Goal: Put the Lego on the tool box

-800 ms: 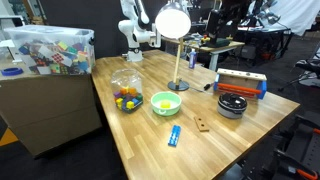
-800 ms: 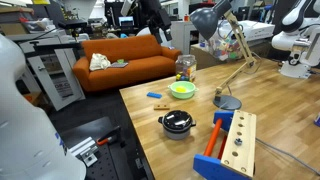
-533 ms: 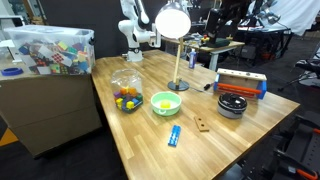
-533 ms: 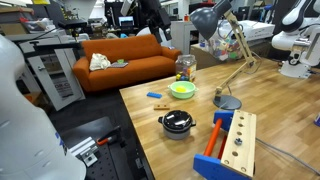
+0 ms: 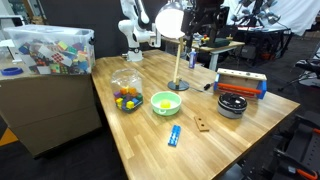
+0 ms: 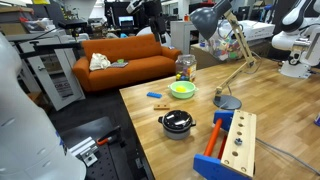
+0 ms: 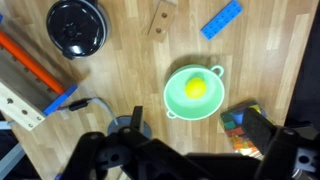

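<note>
The claw (image 7: 178, 140) is hovering above the table (image 7: 130, 70), jaws standing apart and empty.
The blue Lego (image 7: 221, 19) is lying flat on the table near a wooden block (image 7: 160, 18), well apart from the tool box (image 7: 30, 85).

An orange sofa (image 6: 120, 58) stands behind the wooden table (image 6: 150, 125).

The desk lamp (image 5: 172, 22) is glowing so strongly in an exterior view that its head is blowing out to white. Even room light is falling on the wooden table (image 5: 145, 142), casting only soft, faint shadows. In the wrist view the gripper (image 7: 180, 152) is showing dark and blurred along the bottom edge, while the tabletop is reading sharp.
</note>
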`<state>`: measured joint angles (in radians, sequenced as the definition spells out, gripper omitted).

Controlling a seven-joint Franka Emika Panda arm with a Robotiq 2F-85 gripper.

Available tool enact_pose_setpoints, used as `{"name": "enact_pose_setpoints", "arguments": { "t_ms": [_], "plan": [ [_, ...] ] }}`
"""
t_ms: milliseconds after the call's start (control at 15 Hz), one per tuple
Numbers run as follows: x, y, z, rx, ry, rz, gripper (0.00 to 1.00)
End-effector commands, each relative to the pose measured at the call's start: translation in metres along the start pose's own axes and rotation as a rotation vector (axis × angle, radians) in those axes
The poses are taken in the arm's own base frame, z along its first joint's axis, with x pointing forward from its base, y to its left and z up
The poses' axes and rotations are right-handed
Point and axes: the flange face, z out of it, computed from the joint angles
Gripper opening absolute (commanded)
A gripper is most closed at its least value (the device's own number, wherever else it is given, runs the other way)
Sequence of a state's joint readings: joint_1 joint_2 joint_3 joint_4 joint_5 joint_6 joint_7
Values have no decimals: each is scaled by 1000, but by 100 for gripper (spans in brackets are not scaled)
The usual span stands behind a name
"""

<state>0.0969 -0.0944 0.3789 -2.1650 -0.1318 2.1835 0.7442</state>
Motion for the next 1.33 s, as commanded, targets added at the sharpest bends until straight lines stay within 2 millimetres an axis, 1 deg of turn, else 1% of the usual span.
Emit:
{"name": "enact_pose_setpoints", "arguments": {
  "t_ms": [0, 400, 533, 667, 800, 1000, 1133, 1200, 1267],
  "plan": [
    [2, -3, 2, 5, -9, 0, 100],
    [2, -2, 1, 4, -7, -2, 100],
    [8, 1, 12, -9, -23, 36, 100],
    [13, 0, 24, 1, -57, 131, 100],
    [11, -7, 37, -22, -100, 262, 100],
    [-5, -33, 54, -2, -206, 396, 100],
    [-20, -50, 63, 35, -287, 450, 100],
    [-21, -44, 62, 24, -229, 396, 100],
    [-25, -50, 65, 30, -252, 413, 100]
  ]
}}
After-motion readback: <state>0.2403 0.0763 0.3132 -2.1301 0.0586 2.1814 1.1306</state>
